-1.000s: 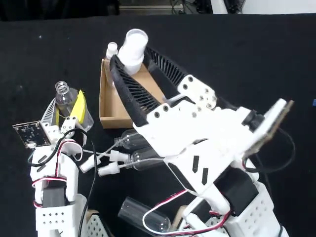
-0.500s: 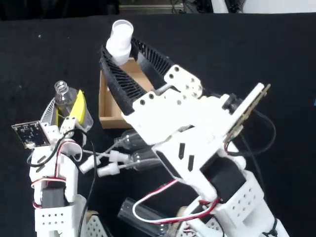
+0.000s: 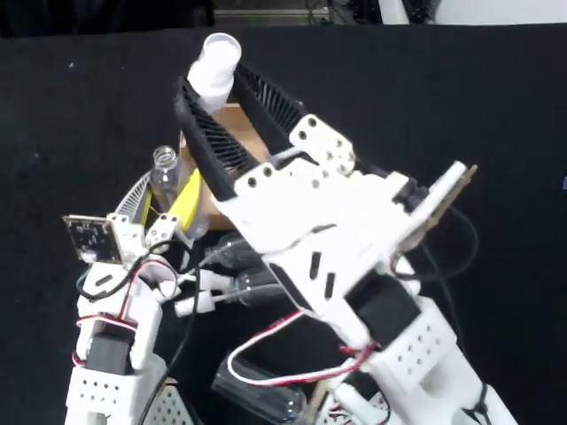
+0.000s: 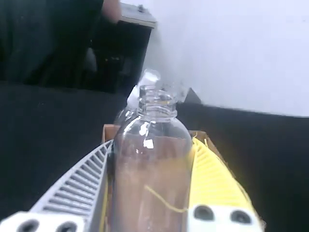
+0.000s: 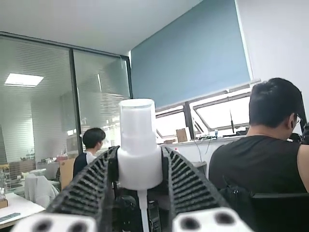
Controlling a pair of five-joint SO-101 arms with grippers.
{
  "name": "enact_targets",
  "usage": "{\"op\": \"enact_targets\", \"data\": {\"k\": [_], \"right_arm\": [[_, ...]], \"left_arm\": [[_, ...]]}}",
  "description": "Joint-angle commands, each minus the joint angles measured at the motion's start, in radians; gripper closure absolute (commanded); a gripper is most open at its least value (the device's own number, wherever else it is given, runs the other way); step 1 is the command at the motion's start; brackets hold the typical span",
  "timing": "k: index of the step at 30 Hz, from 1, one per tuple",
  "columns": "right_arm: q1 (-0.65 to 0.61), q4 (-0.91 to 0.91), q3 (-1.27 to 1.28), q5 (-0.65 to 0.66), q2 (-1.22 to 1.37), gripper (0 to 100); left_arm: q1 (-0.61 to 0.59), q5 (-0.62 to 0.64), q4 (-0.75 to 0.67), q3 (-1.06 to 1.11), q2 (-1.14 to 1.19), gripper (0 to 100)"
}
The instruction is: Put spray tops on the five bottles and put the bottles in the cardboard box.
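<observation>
Clear plastic bottle [image 4: 147, 164], uncapped, sits clamped in the left gripper [image 3: 166, 184] beside the brown cardboard box [image 3: 234, 117]; the right gripper [image 5: 140, 164] clasps a white spray top [image 5: 139, 145]. Three uncapped bottles [image 3: 244, 285] lie unboxed.

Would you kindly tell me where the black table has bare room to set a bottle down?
Bare black table lies left of the brown cardboard box and right of the right arm. It is crowded between the arms, where clear plastic bottles and white spray tops lie, and beside the box, where the left hand holds an uncapped clear bottle.
</observation>
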Motion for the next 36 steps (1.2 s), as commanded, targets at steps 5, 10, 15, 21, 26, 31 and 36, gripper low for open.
{"op": "enact_targets", "data": {"k": [5,10,15,21,26,31,36], "right_arm": [[0.025,-0.035,-0.068,-0.005,0.166,97.6],[0.025,-0.04,-0.097,-0.005,0.228,97.6],[0.041,-0.04,-0.111,-0.005,0.249,97.8],[0.074,-0.034,-0.114,-0.008,0.206,98.0],[0.074,-0.032,-0.114,-0.011,0.2,98.0],[0.072,-0.032,-0.114,-0.011,0.199,98.0],[0.072,-0.032,-0.119,-0.011,0.197,98.0]], "left_arm": [[0.019,0.005,-0.215,0.068,-0.008,97],[0.019,0.005,-0.207,0.067,-0.008,97],[0.019,0.005,-0.206,0.067,-0.008,97],[0.019,0.005,-0.173,0.067,-0.008,97],[0.019,0.003,-0.173,0.067,-0.008,97],[0.028,0.003,-0.172,0.067,-0.008,97],[0.116,-0.144,-0.17,0.067,-0.008,97]]}}
